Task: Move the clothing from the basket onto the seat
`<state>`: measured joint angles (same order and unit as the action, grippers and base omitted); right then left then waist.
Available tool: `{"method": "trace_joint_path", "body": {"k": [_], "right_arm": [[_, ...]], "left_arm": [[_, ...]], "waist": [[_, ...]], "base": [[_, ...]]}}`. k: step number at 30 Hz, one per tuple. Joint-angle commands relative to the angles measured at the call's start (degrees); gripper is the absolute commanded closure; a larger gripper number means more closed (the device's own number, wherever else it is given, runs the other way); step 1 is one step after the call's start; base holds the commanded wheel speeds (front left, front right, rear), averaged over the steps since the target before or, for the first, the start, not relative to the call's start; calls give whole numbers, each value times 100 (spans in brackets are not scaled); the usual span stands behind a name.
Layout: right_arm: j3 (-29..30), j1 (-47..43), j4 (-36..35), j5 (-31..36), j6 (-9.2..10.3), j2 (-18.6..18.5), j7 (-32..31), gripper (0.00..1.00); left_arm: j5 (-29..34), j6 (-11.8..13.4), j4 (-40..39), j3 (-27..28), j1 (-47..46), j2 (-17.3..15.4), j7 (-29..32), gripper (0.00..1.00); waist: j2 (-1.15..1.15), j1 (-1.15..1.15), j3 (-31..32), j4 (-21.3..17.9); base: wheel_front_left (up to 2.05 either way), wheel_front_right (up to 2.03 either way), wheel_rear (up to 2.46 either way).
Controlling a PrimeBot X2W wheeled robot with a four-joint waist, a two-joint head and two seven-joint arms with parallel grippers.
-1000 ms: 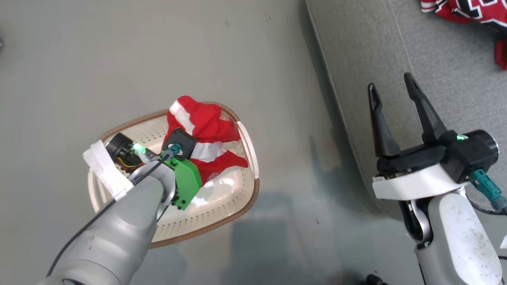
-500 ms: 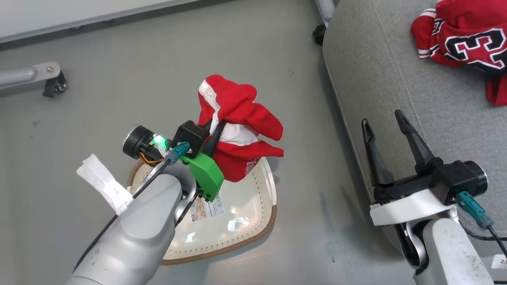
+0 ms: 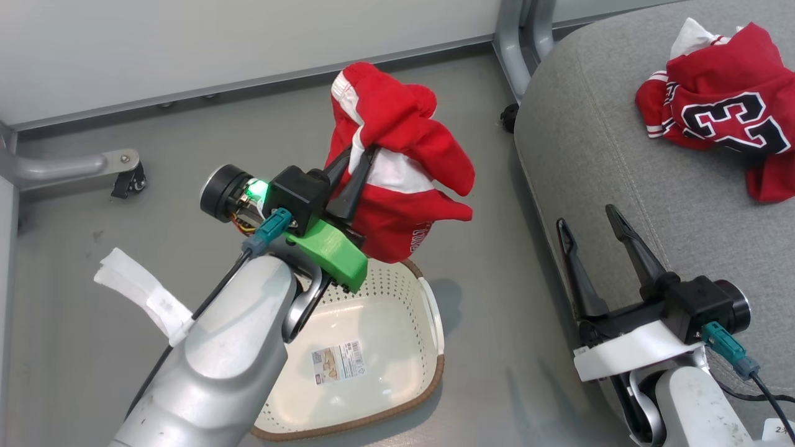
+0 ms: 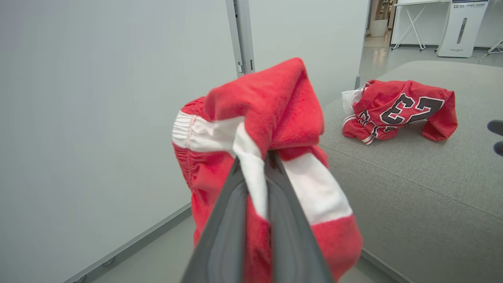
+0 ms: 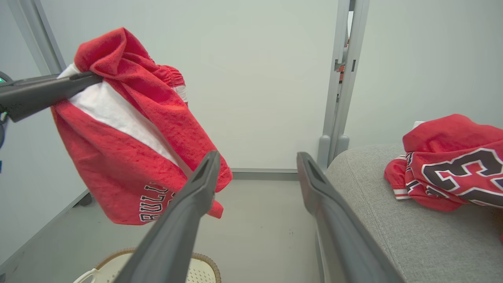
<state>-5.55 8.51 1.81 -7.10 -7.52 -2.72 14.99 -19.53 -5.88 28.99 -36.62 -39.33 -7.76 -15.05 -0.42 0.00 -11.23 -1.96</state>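
Clothing (image 4: pixel 275 102): one jersey (image 3: pixel 723 118) on seat (image 3: pixel 608 186), one piece (image 3: pixel 404 186) aloft

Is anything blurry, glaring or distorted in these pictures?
Head view: sharp, even light, faint sheen inside the cream perforated basket. Left wrist view: the left gripper is soft up close, the red white-striped garment crisp. Right wrist view: wide-angle lens tilts the grey post.

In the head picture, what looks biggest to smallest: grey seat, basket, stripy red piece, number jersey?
1. seat, largest.
2. basket, though the left arm hides part.
3. stripy piece and jersey look alike; the stripy piece hangs nearer the camera, so unranked.
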Motion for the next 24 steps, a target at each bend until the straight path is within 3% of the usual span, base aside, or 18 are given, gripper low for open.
{"method": "trace_joint_path", "body": {"k": [1, 17, 24], "right_arm": [[-9, -97, 6, -40, 6, -18, 15, 0], [-123, -184, -174, -97, 6, -18, 15, 0], [-634, 53, -561, 72, 6, -17, 15, 0]], "left_arm": [[20, -17, -97, 24, 94, 21, -17, 100], [-35, 47, -943, -25, 129, -22, 113, 100], [-51, 98, -982, -47, 148, -79, 132, 100]], "waist": [[42, 0, 103, 27], [42, 0, 252, 60], [42, 0, 198, 61]], "base": [[0, 0, 0], [0, 0, 0], [0, 0, 0]]}}
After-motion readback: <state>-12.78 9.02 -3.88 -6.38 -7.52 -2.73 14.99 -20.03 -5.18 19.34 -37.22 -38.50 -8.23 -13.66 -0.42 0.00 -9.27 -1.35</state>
